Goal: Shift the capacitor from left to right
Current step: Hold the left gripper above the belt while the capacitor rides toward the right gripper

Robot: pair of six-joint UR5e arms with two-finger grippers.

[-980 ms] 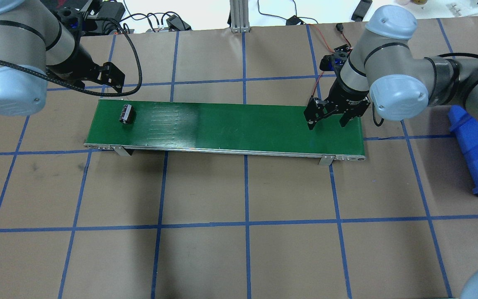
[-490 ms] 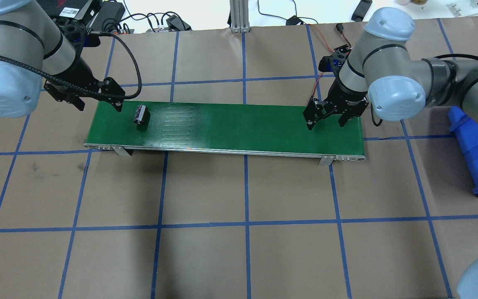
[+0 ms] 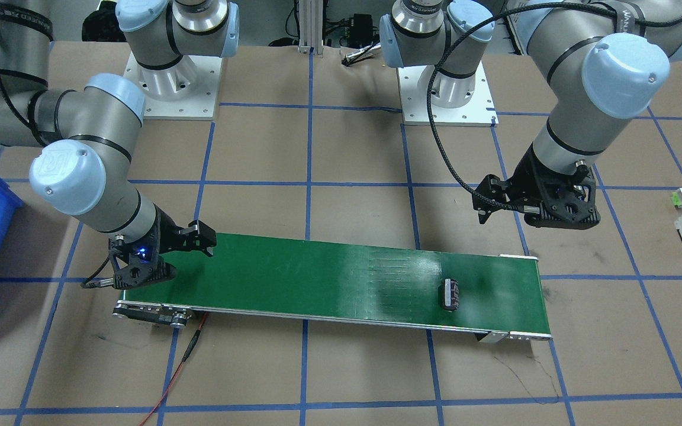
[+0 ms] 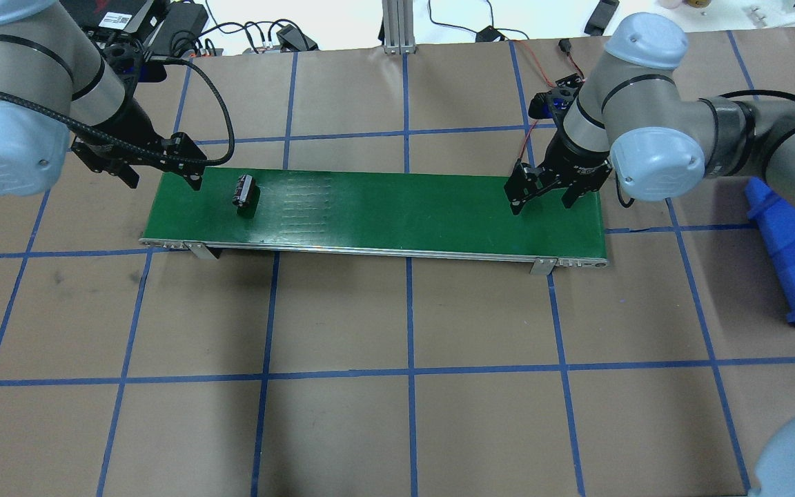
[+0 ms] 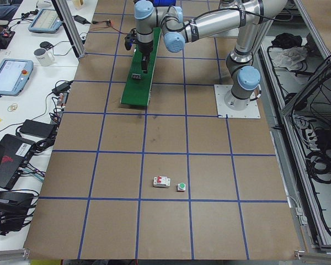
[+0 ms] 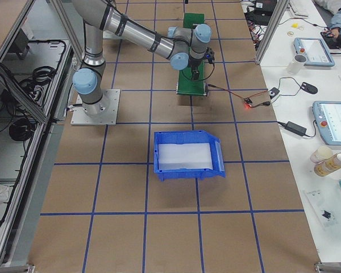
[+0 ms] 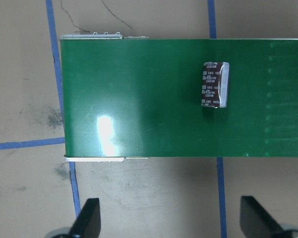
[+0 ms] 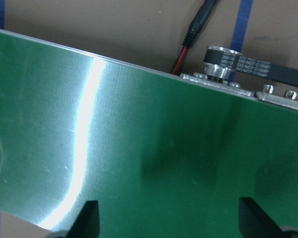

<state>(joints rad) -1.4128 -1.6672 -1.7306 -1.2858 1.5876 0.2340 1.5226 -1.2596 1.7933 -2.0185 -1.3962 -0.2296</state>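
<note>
left gripper (image 4: 163,181) hangs over the far left corner of the green conveyor belt (image 4: 404,207), fingers spread wide, nothing between them. just to its right the capacitor (image 4: 243,190) lies on its side on the belt, close to the left end, touched by neither arm. well across at the belt's right end, the right gripper (image 4: 542,204) hovers low, fingers apart and empty too. farther right, off the belt, sits a blue bin (image 4: 791,255).
</note>
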